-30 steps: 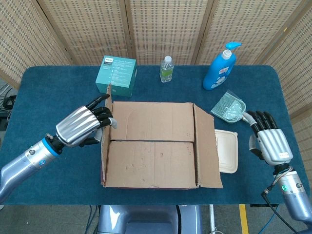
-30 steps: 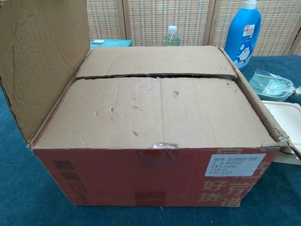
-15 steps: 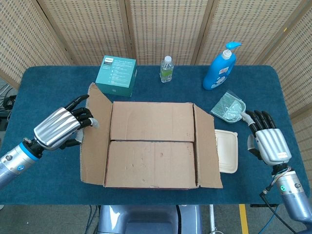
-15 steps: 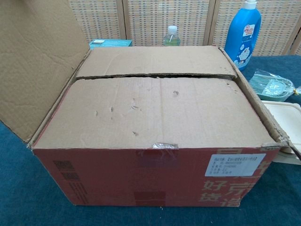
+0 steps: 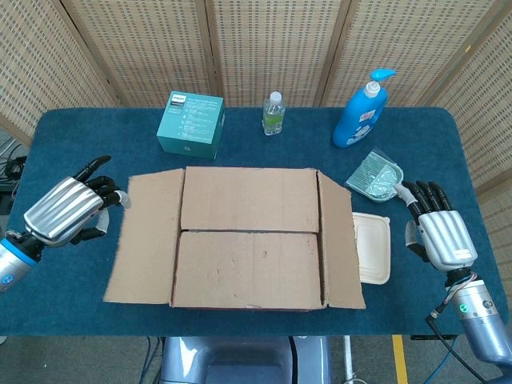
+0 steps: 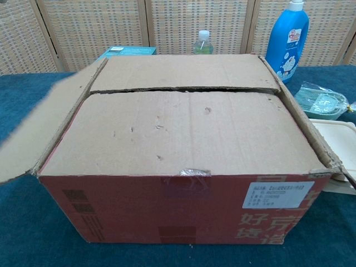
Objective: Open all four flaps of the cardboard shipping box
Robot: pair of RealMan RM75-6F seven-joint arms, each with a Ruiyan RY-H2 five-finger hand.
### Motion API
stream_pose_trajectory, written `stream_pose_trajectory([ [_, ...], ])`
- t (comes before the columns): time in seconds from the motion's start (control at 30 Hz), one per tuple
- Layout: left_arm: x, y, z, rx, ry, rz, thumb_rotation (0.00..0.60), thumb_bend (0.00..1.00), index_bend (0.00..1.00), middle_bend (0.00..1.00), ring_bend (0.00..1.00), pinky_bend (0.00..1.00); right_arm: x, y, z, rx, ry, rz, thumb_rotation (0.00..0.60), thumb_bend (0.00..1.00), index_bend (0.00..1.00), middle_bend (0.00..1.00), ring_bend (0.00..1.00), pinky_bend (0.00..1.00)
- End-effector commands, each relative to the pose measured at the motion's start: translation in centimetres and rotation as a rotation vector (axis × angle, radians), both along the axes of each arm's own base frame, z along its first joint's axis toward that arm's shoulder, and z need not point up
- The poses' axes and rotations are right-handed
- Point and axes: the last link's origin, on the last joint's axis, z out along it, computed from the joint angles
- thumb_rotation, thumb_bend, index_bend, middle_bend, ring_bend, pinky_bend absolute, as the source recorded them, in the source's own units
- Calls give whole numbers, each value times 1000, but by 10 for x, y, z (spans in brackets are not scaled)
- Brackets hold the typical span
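The cardboard box (image 5: 250, 237) stands mid-table on the blue cloth. Its left flap (image 5: 144, 236) lies folded outward, almost flat; the chest view shows this left flap (image 6: 44, 130) sloping down past the box side. The right flap (image 5: 340, 240) also hangs outward. The far flap (image 5: 248, 198) and near flap (image 5: 248, 270) still lie closed over the top, meeting at a seam. My left hand (image 5: 68, 210) hovers left of the left flap, fingers apart, holding nothing. My right hand (image 5: 438, 232) rests right of the box, empty with its fingers stretched out. Neither hand shows in the chest view.
Behind the box stand a teal carton (image 5: 190, 124), a water bottle (image 5: 274, 113) and a blue pump bottle (image 5: 362, 112). A clear packet (image 5: 374, 176) and a white lidded container (image 5: 371, 248) lie between the box and my right hand.
The left flap swung from upright down to lying outward. My left hand let it go and drew away to the left. The right hand barely moved.
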Motion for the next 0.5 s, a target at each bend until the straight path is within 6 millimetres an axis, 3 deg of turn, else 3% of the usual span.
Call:
stream_pose_trajectory([
  [0.03, -1, 0, -13, 2, 2, 5, 385, 550, 402, 422, 301, 24, -1, 1, 0, 1, -2, -3, 600, 827, 49, 98, 0, 30],
  [0.1, -2, 1, -22, 4, 11, 9, 385, 411, 361, 341, 252, 24, -3, 1, -1, 2, -3, -4, 600, 827, 49, 98, 0, 29],
  [0.23, 3, 7, -45, 4, 4, 12, 384, 295, 249, 221, 139, 23, -5, 2, 0, 1, -8, -9, 600, 827, 49, 98, 0, 29],
  [0.37, 8, 12, -60, 8, -3, 18, 383, 257, 157, 119, 24, 22, -7, 3, 0, -1, -11, -11, 600, 827, 49, 98, 0, 30],
  [0.5, 12, 16, -72, 5, -1, 19, 378, 256, 76, 44, 0, 1, -8, 3, 0, -4, -14, -14, 600, 827, 49, 98, 0, 30],
])
